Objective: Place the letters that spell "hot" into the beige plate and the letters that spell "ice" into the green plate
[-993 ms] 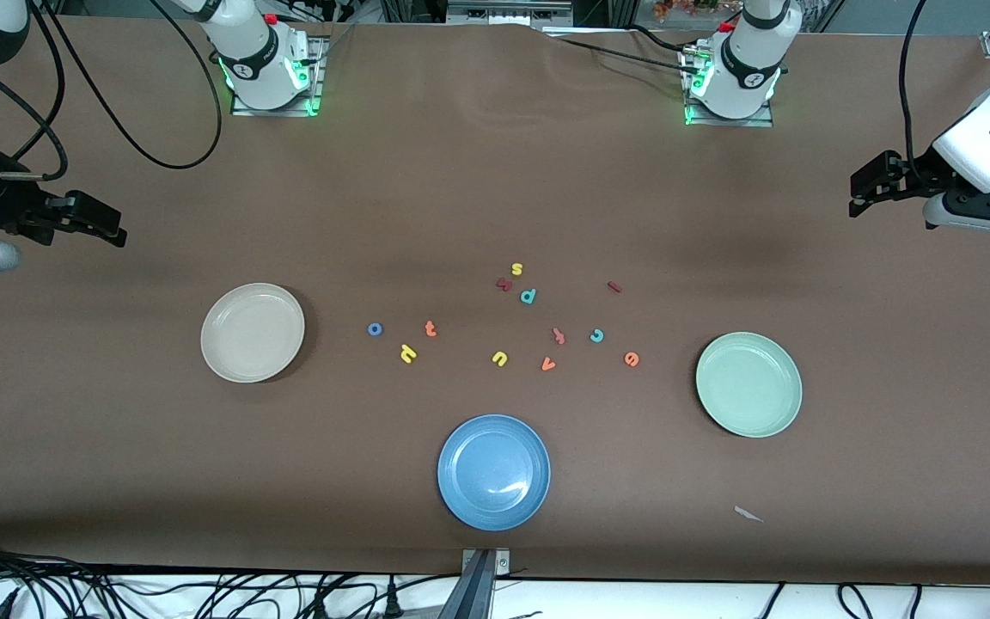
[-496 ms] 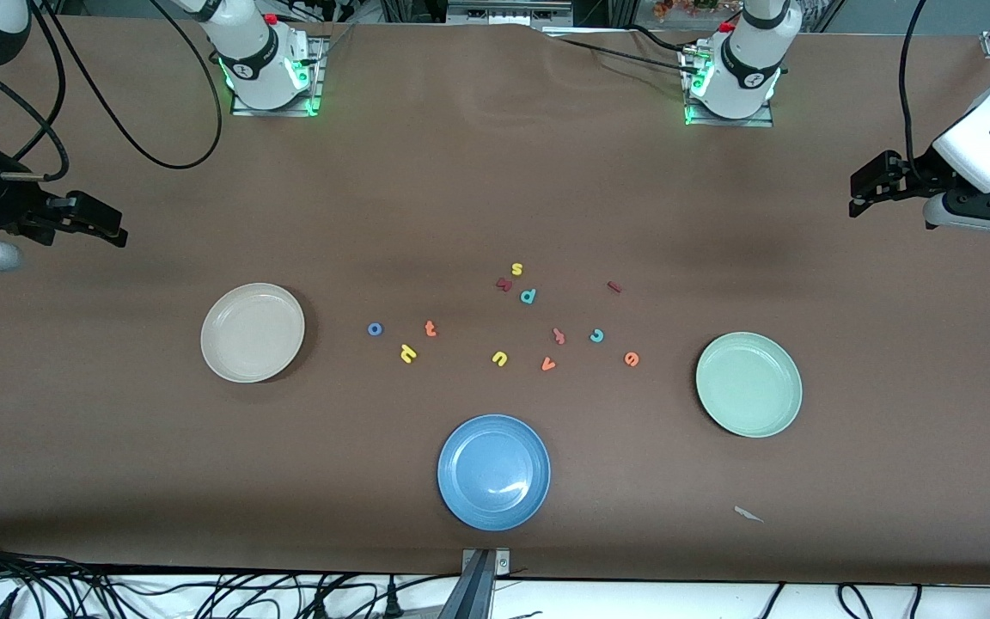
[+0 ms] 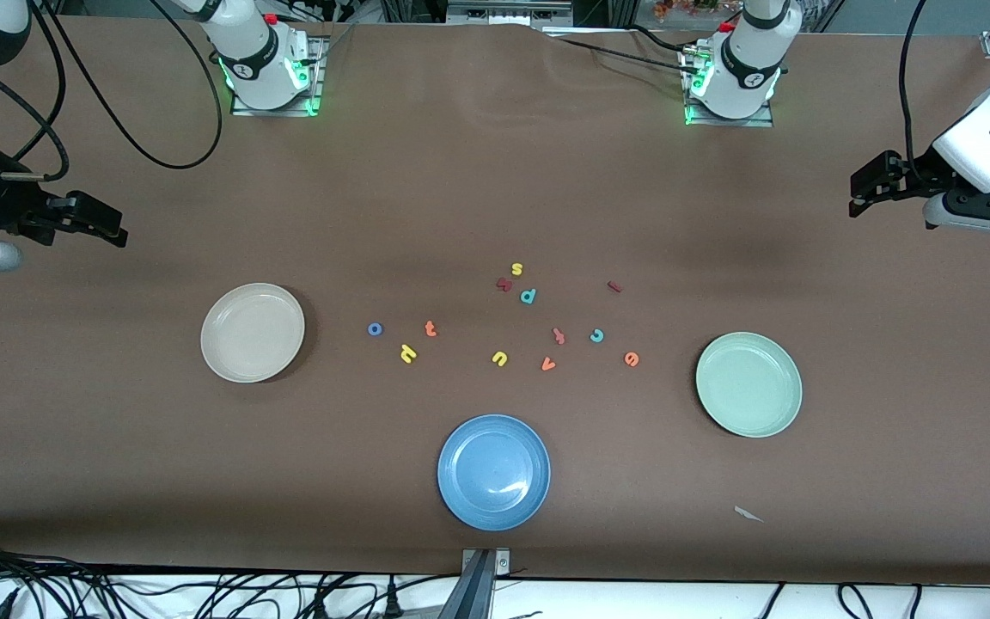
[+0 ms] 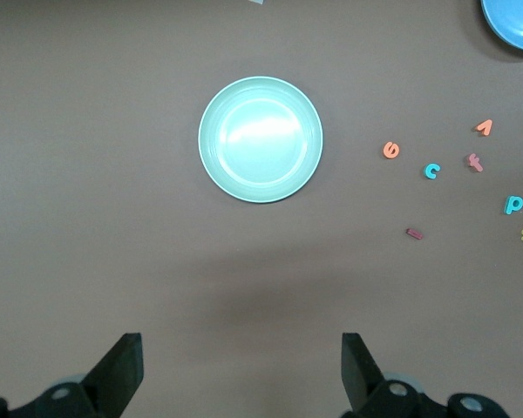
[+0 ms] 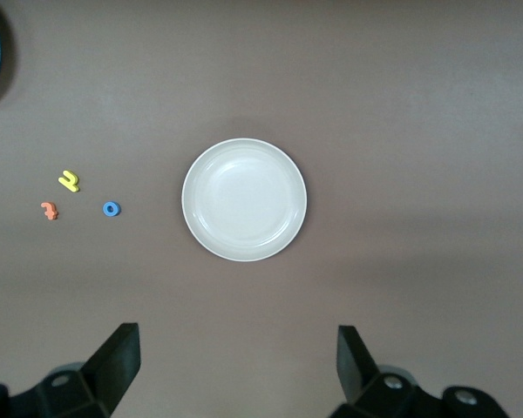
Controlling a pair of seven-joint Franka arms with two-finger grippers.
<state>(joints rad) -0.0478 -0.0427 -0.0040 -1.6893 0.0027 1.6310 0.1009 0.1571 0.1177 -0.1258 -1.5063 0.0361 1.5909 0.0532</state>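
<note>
The beige plate (image 3: 253, 332) (image 5: 244, 199) lies empty toward the right arm's end. The green plate (image 3: 748, 384) (image 4: 261, 139) lies empty toward the left arm's end. Between them on the table are the blue o (image 3: 375, 328) (image 5: 111, 209), orange t (image 3: 430, 327) and yellow h (image 3: 408, 352), close to the beige plate. The teal c (image 3: 597, 335) (image 4: 431, 171), orange e (image 3: 631, 358) and dark red i (image 3: 614, 286) lie closer to the green plate. My right gripper (image 3: 108, 230) (image 5: 238, 361) and left gripper (image 3: 860, 196) (image 4: 242, 366) hang open and empty over bare table at their own ends.
A blue plate (image 3: 493, 471) sits near the front edge, nearer the camera than the letters. Other loose letters lie mid-table: yellow u (image 3: 499, 358), orange v (image 3: 548, 364), teal p (image 3: 528, 296), yellow s (image 3: 517, 269). A paper scrap (image 3: 748, 513) lies near the green plate.
</note>
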